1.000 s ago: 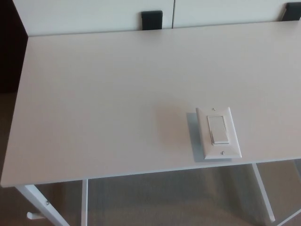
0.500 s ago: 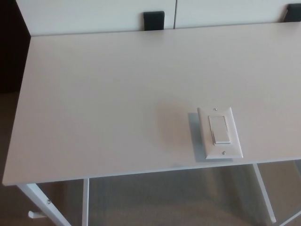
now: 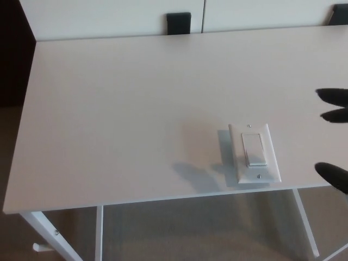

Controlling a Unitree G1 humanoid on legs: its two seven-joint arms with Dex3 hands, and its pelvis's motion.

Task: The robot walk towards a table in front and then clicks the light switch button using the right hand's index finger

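- Right hand (image 3: pixel 334 136) has entered from the right edge since the earlier frames; before, no part of the robot showed.
- Only black fingertips (image 3: pixel 333 95) visible: two stacked near the upper right, one thicker tip lower down at the bench's front edge. Rest of the hand is cut off by the frame.
- Tips are spread apart with nothing between them, so the hand reads as released, holding nothing.
- Hand is to the right of the light switch (image 3: pixel 254 153), apart from it, not touching.
- New soft shadow on the bench top just left of the switch plate; it was not there half a second ago.
- Light switch has not moved: white plate lying flat on the bench, near the front edge, right of centre. White rocker (image 3: pixel 254 149) in the middle of the plate, one small screw above it and one below.
- Cannot tell which way the rocker is tipped.
- Bench (image 3: pixel 119 109): white top, bare apart from the switch. White legs and a crossbar show below the front edge, over a beige floor (image 3: pixel 179 234).
- Behind the far edge: white panels with two black brackets (image 3: pixel 178 23), one near the middle, one at the top-right corner.
- Dark area along the left side past the bench edge, detail not readable.
- Camera framing matches the previous frame closely; slight shift against the one a second ago.
- Left hand is out of frame.
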